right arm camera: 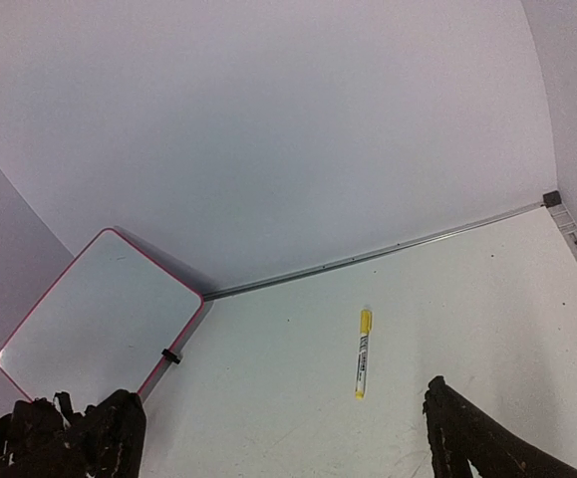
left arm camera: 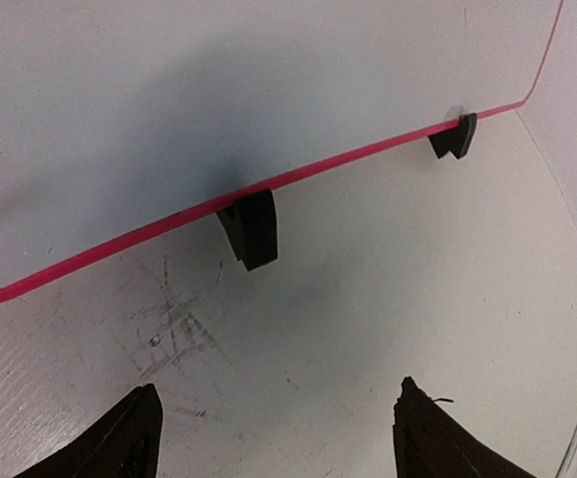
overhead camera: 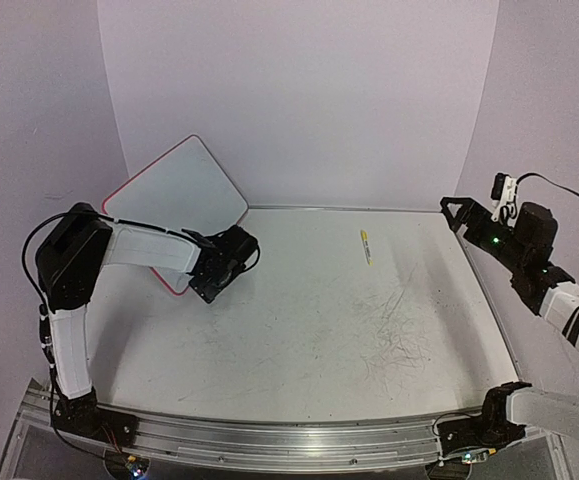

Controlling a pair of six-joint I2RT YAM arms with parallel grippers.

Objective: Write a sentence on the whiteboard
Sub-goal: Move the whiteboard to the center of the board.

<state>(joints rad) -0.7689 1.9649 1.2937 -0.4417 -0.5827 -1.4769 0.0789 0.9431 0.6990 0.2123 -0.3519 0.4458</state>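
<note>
Though near, whiteboard beyond left pincer

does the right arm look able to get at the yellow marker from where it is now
Probably yes: the marker lies alone on the table, the right arm's fingers are open with it in plain view ahead, and the left arm is away at the whiteboard.
</note>
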